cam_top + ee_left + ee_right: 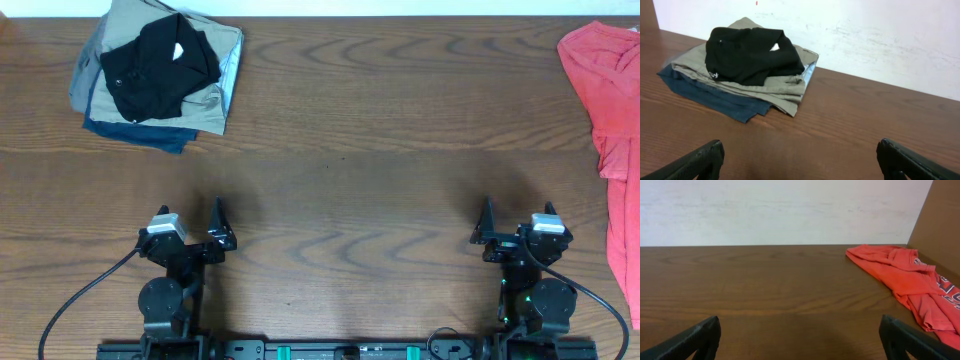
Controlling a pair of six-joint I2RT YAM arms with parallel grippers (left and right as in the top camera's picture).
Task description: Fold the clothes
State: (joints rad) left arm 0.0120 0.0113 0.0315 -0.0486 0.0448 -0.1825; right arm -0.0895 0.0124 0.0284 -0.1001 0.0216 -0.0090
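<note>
Black soft-fabric T-shirt (150,68) tops a clothes stack at the table's far left — both grippers empty.
A white tag (178,52) shows at its collar, any writing too small to read. The shirt lies loosely bunched on a folded khaki garment (215,95) over a dark blue one (150,135), near the far edge. Left gripper (192,215) and right gripper (517,215) sit by the near edge, jaws spread wide, gripping nothing — bare brown wood-grain table (350,180) between them. A rumpled red garment (605,100) lies along the right edge, its blue-and-white print (946,289) unreadable.
</note>
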